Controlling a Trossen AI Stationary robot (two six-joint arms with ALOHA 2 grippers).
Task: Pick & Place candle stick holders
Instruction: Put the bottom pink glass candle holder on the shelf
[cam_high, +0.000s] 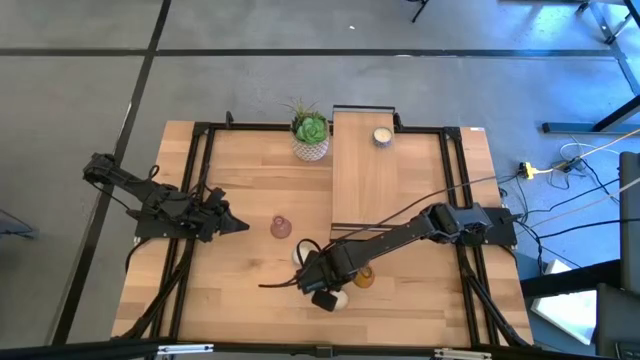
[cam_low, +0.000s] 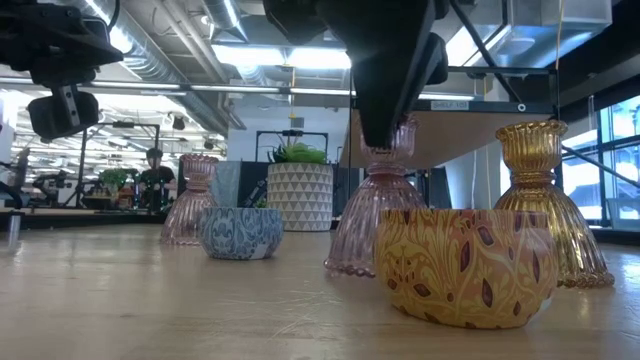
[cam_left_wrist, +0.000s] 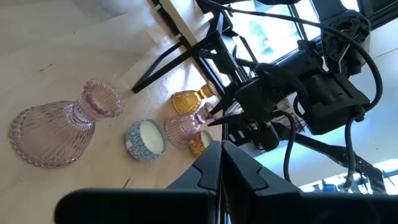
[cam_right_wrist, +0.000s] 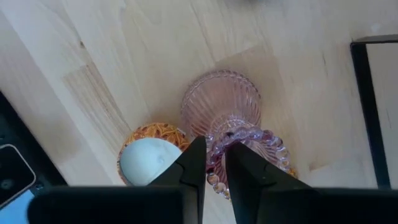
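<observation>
My right gripper (cam_high: 318, 275) points down near the table's front middle, slightly open at the rim of a brownish-pink ribbed glass candle stick holder (cam_low: 372, 215). Beside that holder stand an amber glass one (cam_low: 540, 200) and an orange-patterned round one with white wax (cam_low: 465, 268). A blue-patterned round one (cam_low: 240, 232) and a pink glass one (cam_high: 281, 227) stand farther left on their bases. Another round cream one (cam_high: 381, 137) sits on the long wooden stand (cam_high: 365, 180). My left gripper (cam_high: 240, 226) is shut and waits left of the pink holder. My right gripper is not yet closed on the beaded top rim (cam_right_wrist: 214, 142) of the brownish-pink holder's neck, coming from above with the fingers pointing down. One finger (cam_right_wrist: 244, 167) seems to stand inside the mouth and the other (cam_right_wrist: 191, 163) outside. The holder stays upright, its wide base (cam_low: 350, 266) seemingly on the table.
A green succulent in a white pot (cam_high: 311, 137) stands at the back, left of the wooden stand. A black frame (cam_high: 200, 180) runs along the table's sides. Bare wood lies in the middle and at the near left.
</observation>
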